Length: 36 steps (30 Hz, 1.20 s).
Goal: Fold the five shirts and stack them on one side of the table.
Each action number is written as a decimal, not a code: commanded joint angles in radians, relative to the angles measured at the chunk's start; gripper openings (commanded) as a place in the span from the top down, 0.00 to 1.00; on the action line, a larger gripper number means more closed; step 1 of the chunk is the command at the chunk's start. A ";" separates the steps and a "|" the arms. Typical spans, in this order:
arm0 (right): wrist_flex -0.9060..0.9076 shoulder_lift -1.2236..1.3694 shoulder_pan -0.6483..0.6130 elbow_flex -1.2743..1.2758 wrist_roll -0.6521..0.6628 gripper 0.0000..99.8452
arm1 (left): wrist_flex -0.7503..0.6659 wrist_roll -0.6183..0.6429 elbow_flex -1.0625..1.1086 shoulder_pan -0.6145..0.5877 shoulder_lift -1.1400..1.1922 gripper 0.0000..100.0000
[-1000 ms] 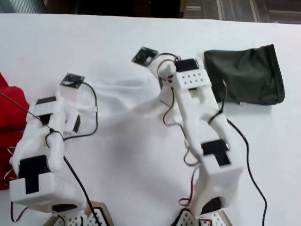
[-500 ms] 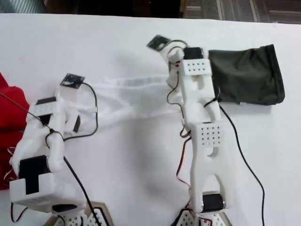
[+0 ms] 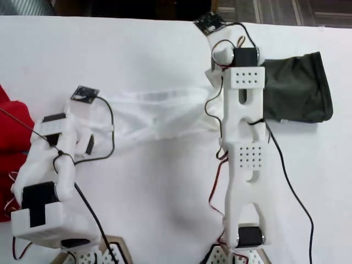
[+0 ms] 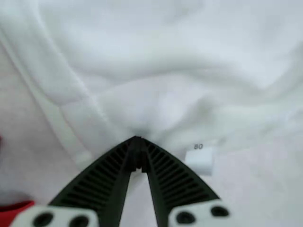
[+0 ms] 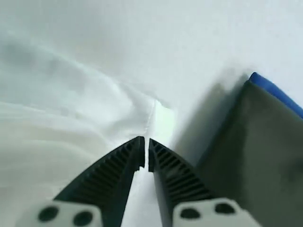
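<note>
The right arm has stretched out alongside the green shirt, drawing the white shirt into a band from beside it to the left pincer, which is clamped on bunched cloth; likely a spread before folding. The right pincer is closed on the hem just beside the green shirt, and the arm hides that grip from above. A red shirt, well apart, is cut off.

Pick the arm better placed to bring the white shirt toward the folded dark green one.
Right, probably. The right pincer grips the white shirt right beside the dark green shirt; the left pincer holds the far end, near the red shirt.
</note>
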 commanded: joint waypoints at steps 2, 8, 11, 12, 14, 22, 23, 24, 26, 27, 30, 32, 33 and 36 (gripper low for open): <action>0.027 -0.302 -0.005 0.299 -0.009 0.98 | -0.008 0.012 0.005 -0.012 -0.008 0.97; -0.015 -0.688 -0.035 0.905 -0.008 0.98 | -0.014 0.012 0.005 -0.012 -0.008 0.97; -0.137 -0.839 -0.056 1.157 -0.008 0.98 | -0.020 0.012 0.007 -0.012 -0.008 0.97; -0.180 -0.881 -0.067 1.234 -0.006 0.98 | -0.020 0.012 0.007 -0.011 -0.008 0.97; -0.246 -0.946 -0.093 1.375 -0.006 0.98 | -0.020 0.012 0.007 -0.011 -0.009 0.97; -0.449 -1.058 -0.191 1.709 -0.012 0.98 | -0.020 0.012 0.008 -0.011 -0.009 0.97; -0.460 -1.059 -0.197 1.723 -0.012 0.98 | -0.020 0.012 0.008 -0.011 -0.009 0.97; -0.472 -1.059 -0.202 1.735 -0.012 0.98 | -0.020 0.012 0.008 -0.011 -0.009 0.97; -0.495 -1.059 -0.205 1.752 -0.014 0.98 | -0.020 0.012 0.008 -0.011 -0.009 0.97; -0.504 -1.058 -0.206 1.757 -0.014 0.98 | -0.020 0.012 0.008 -0.011 -0.009 0.97; -0.547 -1.058 -0.206 1.780 -0.014 0.98 | -0.020 0.012 0.008 -0.011 -0.009 0.97; -0.590 -1.058 -0.206 1.807 -0.014 0.98 | -0.020 0.012 0.008 -0.011 -0.009 0.97; -0.616 -1.058 -0.206 1.826 -0.014 0.98 | -0.020 0.012 0.008 -0.011 -0.009 0.97; -0.697 -1.058 -0.206 1.892 -0.014 0.98 | -0.020 0.012 0.008 -0.011 -0.009 0.97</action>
